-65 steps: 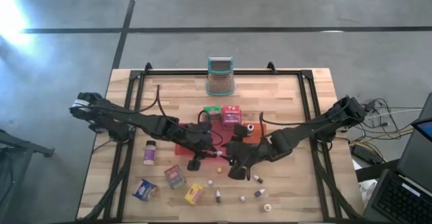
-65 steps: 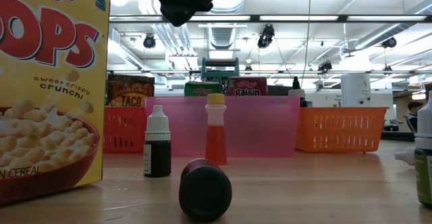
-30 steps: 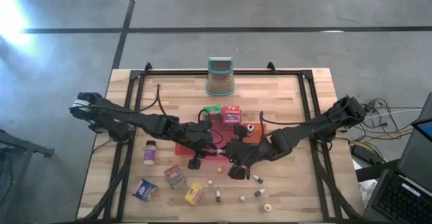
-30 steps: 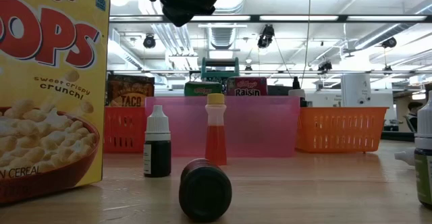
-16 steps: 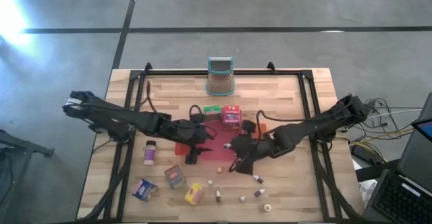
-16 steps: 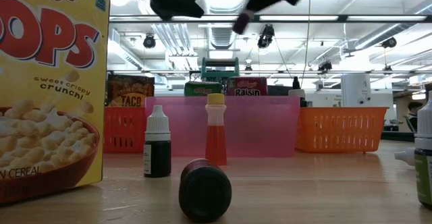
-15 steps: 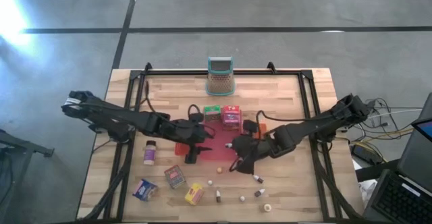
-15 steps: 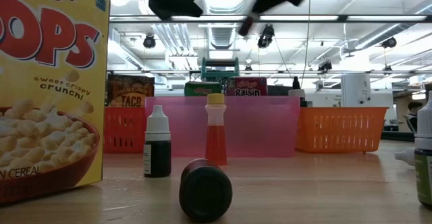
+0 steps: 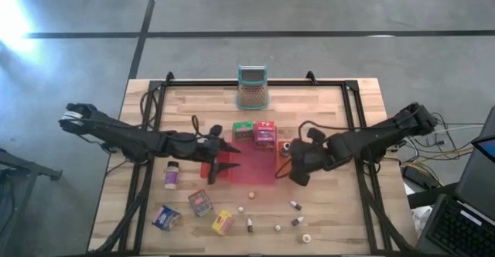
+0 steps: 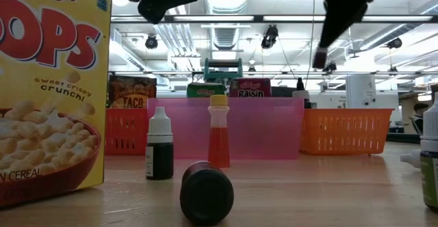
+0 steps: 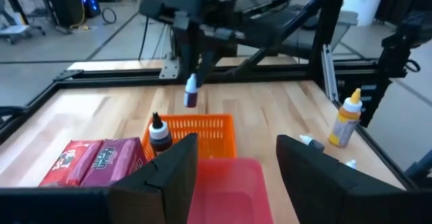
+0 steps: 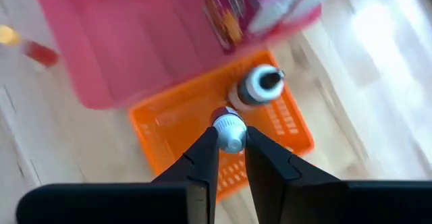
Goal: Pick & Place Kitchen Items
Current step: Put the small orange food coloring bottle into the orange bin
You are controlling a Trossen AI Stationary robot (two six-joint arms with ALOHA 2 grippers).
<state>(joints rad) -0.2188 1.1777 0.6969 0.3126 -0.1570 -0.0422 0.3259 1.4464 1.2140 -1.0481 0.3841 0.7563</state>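
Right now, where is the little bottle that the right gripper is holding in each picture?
High view: not visible, hidden at the right gripper, by the orange basket.
Low view: little bottle hangs at the upper right, above the basket.
Left wrist view: bottle hangs mid-picture, above the basket.
Right wrist view: bottle sits in the centre, pinched, over the basket.
Shared landmark: the orange basket.

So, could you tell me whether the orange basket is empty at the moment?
Not empty: a dark bottle stands inside the orange basket; the right gripper holds another small bottle above it.
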